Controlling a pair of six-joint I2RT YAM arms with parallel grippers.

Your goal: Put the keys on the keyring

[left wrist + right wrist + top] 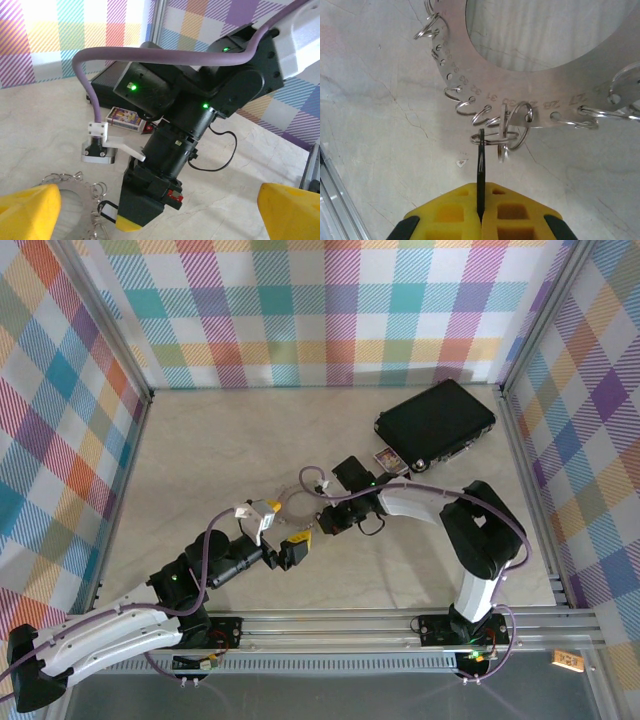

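The keyring (530, 95) is a flat silvery ring plate with numbered holes and several small split rings, lying on the table. My right gripper (481, 200) is shut on the key (480, 160), a thin black piece seen edge-on, and the key's tip meets one split ring (495, 139). In the left wrist view the key (107, 210) shows as a black-rimmed tag with a white middle at the right gripper's yellow tip (126, 225), beside the keyring (75, 192). My left gripper (160, 215) is open and is well above and to the left of the right gripper, its yellow fingertips (30, 210) wide apart. From above, both grippers appear by the keyring (296, 506).
A black rectangular case (435, 422) lies at the back right, with a small printed box (390, 460) at its near corner. Checked walls and metal frame posts enclose the marbled table (220, 450). The right arm's purple cable (150, 55) arcs over the work spot.
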